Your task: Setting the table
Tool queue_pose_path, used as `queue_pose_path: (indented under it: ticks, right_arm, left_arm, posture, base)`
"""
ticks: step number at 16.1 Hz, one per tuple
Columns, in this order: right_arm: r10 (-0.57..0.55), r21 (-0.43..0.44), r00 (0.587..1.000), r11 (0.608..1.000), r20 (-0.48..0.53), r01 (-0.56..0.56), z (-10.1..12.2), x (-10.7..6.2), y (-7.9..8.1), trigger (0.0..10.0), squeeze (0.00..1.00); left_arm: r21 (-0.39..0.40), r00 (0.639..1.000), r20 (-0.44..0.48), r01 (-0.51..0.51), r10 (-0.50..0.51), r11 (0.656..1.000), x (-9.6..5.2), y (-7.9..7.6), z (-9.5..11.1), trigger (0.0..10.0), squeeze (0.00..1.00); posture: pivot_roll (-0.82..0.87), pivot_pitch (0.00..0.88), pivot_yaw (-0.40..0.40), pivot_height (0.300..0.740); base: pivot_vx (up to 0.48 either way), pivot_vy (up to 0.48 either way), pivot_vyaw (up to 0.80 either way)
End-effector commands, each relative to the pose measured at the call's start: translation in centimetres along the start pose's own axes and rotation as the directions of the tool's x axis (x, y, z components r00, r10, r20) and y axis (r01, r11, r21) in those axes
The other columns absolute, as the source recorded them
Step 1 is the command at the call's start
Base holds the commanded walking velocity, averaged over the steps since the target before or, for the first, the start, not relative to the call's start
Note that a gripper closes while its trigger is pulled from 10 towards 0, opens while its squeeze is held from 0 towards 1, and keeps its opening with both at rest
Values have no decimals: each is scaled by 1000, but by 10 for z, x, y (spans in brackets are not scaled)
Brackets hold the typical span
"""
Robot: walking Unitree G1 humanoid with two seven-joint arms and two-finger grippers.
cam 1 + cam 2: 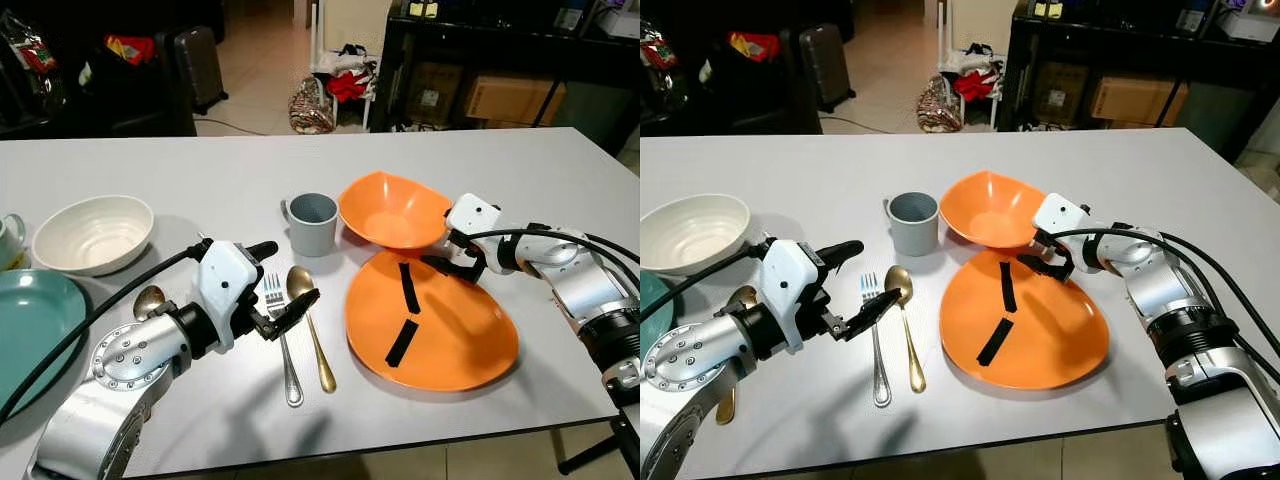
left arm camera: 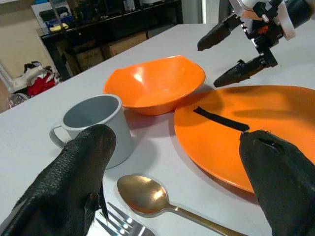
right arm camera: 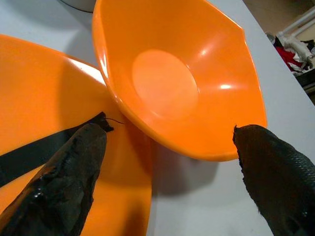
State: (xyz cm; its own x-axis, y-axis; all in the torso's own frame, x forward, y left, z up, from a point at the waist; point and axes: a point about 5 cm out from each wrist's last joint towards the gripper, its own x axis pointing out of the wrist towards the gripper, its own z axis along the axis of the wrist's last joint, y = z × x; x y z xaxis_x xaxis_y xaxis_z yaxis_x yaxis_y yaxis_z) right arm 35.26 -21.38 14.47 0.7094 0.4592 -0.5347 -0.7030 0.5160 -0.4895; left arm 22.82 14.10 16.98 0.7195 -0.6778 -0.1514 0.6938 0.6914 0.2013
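The right claw (image 1: 450,251) hovers at the near rim of an orange bowl (image 1: 393,209), its two black fingers spread apart with nothing between them. The right wrist view looks down into the bowl, one finger over the rim's edge and the other over the orange plate (image 1: 430,320) beside it. The bowl's edge overlaps the plate's far rim. Two black strips lie on the plate.

The left claw (image 1: 281,287) is open and empty, held well above a silver fork (image 1: 283,340) and a gold spoon (image 1: 309,325) lying side by side on the white bench (image 1: 200,170). Its wrist view shows a grey mug (image 2: 96,123) standing behind the spoon.

The head views add a white bowl (image 1: 93,233), a teal plate (image 1: 30,320) and a second spoon (image 1: 148,300) at the left.
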Motion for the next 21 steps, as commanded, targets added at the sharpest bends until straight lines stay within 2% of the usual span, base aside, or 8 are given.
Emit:
queue_pose_path:
  ticks: [1,11,12,13,21]
  right_arm:
    - [-13,-19,1000,1000,16,14,7,0,-5,10000,616]
    - [-13,-19,1000,1000,16,14,7,0,-5,10000,616]
    - [20,-64,1000,998,-7,-21,9,14,-9,0,0]
    - [59,-94,998,994,-22,-61,15,24,-7,0,0]
    - [109,-119,994,987,-30,-112,18,33,1,0,0]
  left_arm:
    - [4,1000,-6,12,-12,1000,1,0,1,10000,0]
    - [4,1000,-6,12,-12,1000,1,0,1,10000,0]
    - [10,997,-25,73,-73,997,0,-2,2,10000,0]
    - [12,993,-37,110,-110,994,-1,-6,2,10000,0]
    - [11,990,-53,134,-134,991,-4,-7,3,10000,0]
  posture:
    - [-25,0,10,740]
    - [-25,0,10,740]
    - [15,0,7,740]
    - [16,0,7,740]
    - [25,0,8,740]
  base:
    - [0,0,0]
    - [0,0,0]
    - [0,0,0]
    - [0,0,0]
    - [0,0,0]
